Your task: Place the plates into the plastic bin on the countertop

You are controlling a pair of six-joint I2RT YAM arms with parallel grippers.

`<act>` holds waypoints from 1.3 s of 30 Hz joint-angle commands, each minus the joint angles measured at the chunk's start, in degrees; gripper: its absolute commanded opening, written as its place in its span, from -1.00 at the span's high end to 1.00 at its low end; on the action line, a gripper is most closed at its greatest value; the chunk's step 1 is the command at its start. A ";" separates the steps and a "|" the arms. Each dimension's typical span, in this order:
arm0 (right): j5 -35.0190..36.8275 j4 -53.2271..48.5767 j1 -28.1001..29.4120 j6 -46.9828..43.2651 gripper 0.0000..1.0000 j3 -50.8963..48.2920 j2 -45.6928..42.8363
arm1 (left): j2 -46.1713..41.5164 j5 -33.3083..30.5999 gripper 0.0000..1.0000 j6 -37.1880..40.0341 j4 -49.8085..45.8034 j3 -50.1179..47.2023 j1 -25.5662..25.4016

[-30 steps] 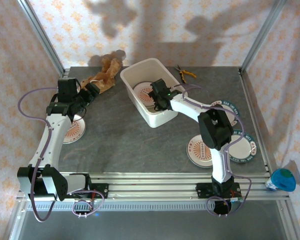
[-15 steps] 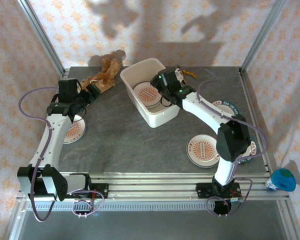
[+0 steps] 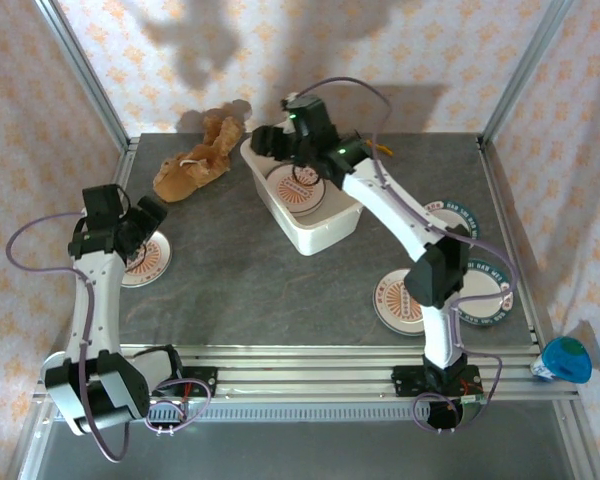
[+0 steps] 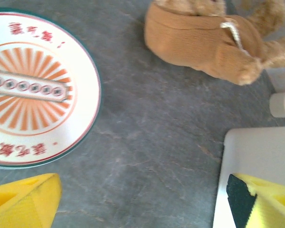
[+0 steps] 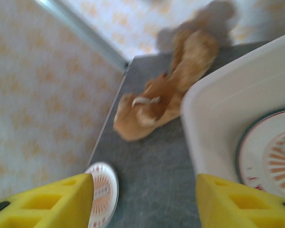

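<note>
Left wrist view: the left gripper (image 4: 140, 202) is wide open by a plate (image 4: 33, 88). Grab its rim gently. The right gripper (image 5: 145, 199) is open, empty

Pale wallpaper (image 3: 460, 60) with small orange flowers surrounds me, framed by grey metal posts (image 3: 85, 72), with soft shadows (image 3: 195, 35) cast across it.

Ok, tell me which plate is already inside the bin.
The sunburst plate lying in the white bin; the others rest on the countertop outside it.
</note>
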 commanded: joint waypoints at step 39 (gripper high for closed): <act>-12.58 -3.02 -4.53 -10.38 -0.10 -18.26 -13.77 | 12.02 -9.04 -0.74 -25.36 10.14 -16.71 12.45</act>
